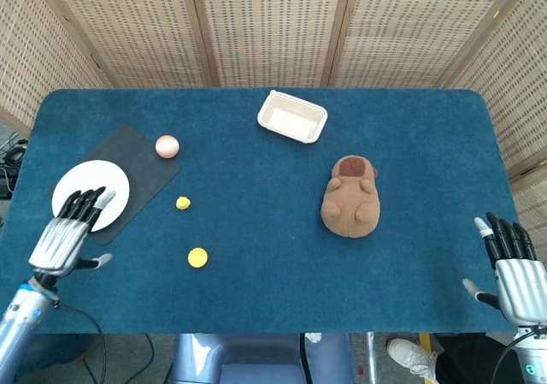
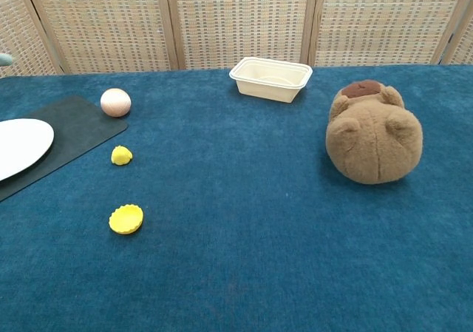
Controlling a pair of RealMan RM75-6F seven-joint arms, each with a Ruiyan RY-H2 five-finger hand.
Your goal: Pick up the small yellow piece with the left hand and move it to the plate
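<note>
The small yellow piece [image 1: 182,202] [image 2: 121,155] lies on the blue cloth just right of the dark mat. A white plate [image 1: 83,187] [image 2: 18,146] rests on that mat at the left. My left hand [image 1: 68,232] hovers over the near edge of the plate, fingers spread and empty, well left of the small piece. My right hand [image 1: 513,268] stays at the near right corner of the table, fingers apart, holding nothing. Only a sliver of a fingertip shows at the chest view's left edge.
A larger yellow scalloped cup [image 1: 197,257] [image 2: 126,219] lies nearer the front. A pinkish ball [image 1: 167,146] [image 2: 115,102] sits just beyond the dark mat [image 1: 141,168]. A cream tray [image 1: 292,117] stands at the back. A brown plush toy [image 1: 351,197] lies to the right.
</note>
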